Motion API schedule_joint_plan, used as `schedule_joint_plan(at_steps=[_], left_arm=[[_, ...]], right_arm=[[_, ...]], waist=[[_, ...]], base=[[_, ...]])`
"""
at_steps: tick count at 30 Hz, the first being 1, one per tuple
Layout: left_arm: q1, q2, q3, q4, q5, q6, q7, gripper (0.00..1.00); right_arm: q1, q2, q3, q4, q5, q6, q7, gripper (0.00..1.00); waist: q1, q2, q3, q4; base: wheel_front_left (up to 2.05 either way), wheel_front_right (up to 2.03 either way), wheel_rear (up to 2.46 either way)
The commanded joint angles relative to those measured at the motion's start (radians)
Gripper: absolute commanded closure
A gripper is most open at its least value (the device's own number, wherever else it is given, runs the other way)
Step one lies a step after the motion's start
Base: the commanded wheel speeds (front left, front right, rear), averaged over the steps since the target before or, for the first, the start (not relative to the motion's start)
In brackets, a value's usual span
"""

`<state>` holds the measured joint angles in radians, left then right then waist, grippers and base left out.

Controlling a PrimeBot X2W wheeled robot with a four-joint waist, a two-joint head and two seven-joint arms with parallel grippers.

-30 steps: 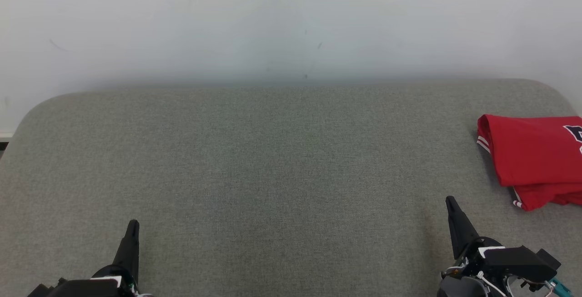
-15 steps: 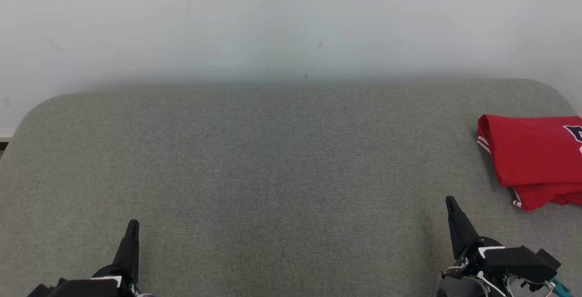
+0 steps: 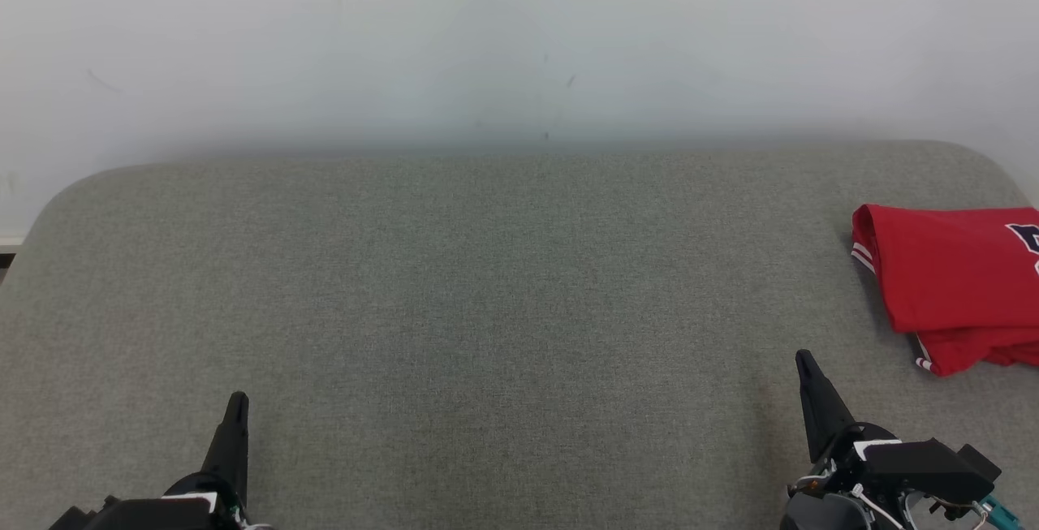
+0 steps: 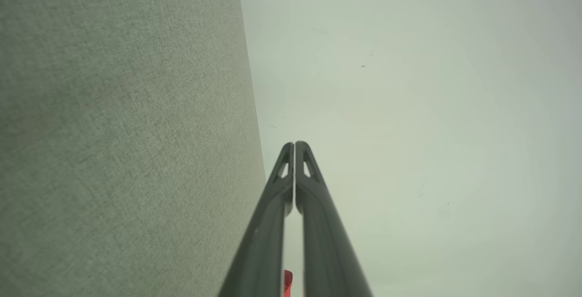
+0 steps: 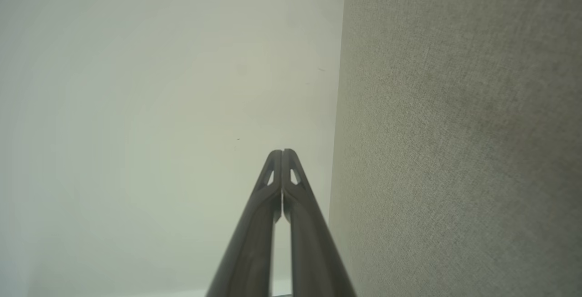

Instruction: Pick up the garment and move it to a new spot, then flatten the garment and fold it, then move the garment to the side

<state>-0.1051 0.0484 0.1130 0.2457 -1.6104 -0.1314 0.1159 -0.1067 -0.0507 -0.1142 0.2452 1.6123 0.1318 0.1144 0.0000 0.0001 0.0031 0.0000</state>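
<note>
Grey woven cloth covers the table (image 3: pixel 487 311), which takes up most of the head view and ends in rounded far corners against a pale, faintly scuffed wall (image 3: pixel 519 43). The wide middle of the table is bare, which I take to be the working space for flattening and folding.

The shirt (image 3: pixel 950 278), red with white-striped trim and a bit of dark lettering, lies at the far right side of the table and is cut off by the picture's edge. It is folded into a neat block with one layer peeking out below. Lying folded and off to the side, it looks as though the last step of the task is already done.

The left gripper (image 3: pixel 236 404) sits low at the near left and the right gripper (image 3: pixel 805 364) low at the near right, both pointing toward the wall. Each has its fingers clenched tip to tip with nothing between them, as both wrist views show. The right one is near the shirt but apart from it, so this reads as a rest pose
</note>
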Motion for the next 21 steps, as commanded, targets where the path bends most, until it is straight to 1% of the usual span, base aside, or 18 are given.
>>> schedule_joint_plan(at_steps=[1, 21], left_arm=[[-0.009, 0.003, 0.003, -0.001, -0.005, 0.000, 0.000, 1.00], [-0.009, 0.003, 0.003, -0.001, -0.005, 0.000, 0.000, 1.00]], right_arm=[[-0.005, 0.001, 0.000, -0.002, 0.001, -0.002, 0.003, 1.00], [-0.005, 0.001, 0.000, -0.002, 0.001, -0.002, 0.003, 1.00]], waist=[[0.0000, -0.0001, 0.000, 0.000], [0.0000, -0.0001, 0.000, 0.000]], base=[[0.00, 0.00, 0.00], [0.00, 0.00, 0.00]])
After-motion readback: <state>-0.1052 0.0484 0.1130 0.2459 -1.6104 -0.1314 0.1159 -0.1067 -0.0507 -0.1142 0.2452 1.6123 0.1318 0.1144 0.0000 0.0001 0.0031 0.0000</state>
